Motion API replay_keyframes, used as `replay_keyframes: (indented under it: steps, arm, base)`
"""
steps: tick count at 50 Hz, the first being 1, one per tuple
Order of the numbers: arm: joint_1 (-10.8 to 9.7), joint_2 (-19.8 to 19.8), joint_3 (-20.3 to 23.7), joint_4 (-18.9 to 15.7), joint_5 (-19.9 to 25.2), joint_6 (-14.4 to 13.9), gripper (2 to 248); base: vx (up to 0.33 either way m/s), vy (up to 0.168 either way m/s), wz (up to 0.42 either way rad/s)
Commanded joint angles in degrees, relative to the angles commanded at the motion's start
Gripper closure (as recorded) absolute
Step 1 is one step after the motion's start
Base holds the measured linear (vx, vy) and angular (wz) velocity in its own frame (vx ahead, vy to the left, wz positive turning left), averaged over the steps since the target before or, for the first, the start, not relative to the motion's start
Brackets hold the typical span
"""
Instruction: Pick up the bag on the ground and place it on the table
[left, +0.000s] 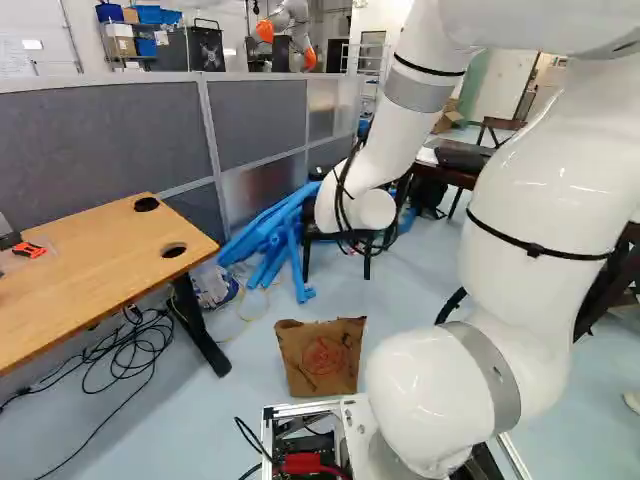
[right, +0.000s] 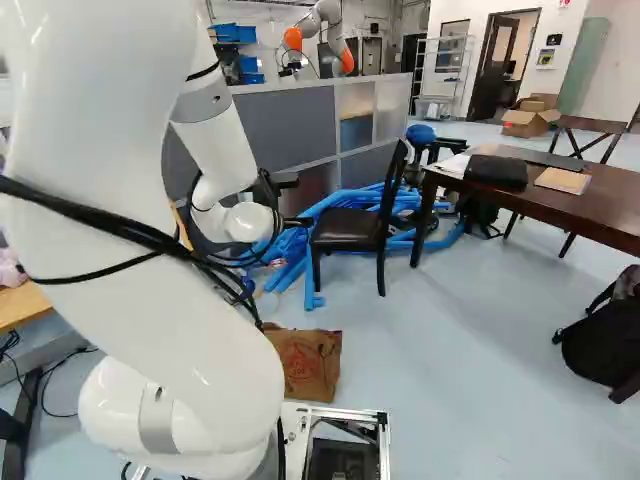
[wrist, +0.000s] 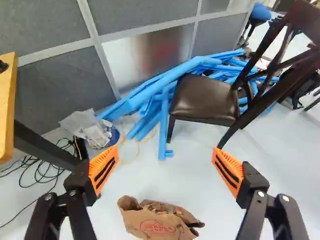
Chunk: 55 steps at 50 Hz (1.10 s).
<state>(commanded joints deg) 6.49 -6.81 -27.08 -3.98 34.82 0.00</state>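
While brown paper bag (left: 320, 355) stands upright on pale floor (right: 470, 350), fingers (right: 300, 222) gape wide.

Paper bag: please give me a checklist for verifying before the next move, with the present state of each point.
1. Gripper open: ok, its fingers stand wide apart.
2. Bag upright on the floor: ok.
3. Bag between the orange pads: not ok, the gripper hangs above the floor and the bag is lower down.
4. Bag's contents and weight: cannot tell.
5. Which table is meant: cannot tell, a light wooden table and a dark table both show.
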Motion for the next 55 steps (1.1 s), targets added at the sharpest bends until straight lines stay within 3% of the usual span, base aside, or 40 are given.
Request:
replay_keyframes:
  steps: [18, 55]
  arm:
    - [2.53, -5.47, -4.63, -1.46, -4.84, 0.0, 3]
    - [8.79, -16.54, -11.92, -3.47, -10.08, 0.0, 3]
  base:
    - [0.0, 0.0, 0.0]
    - [0.0, 0.0, 0.0]
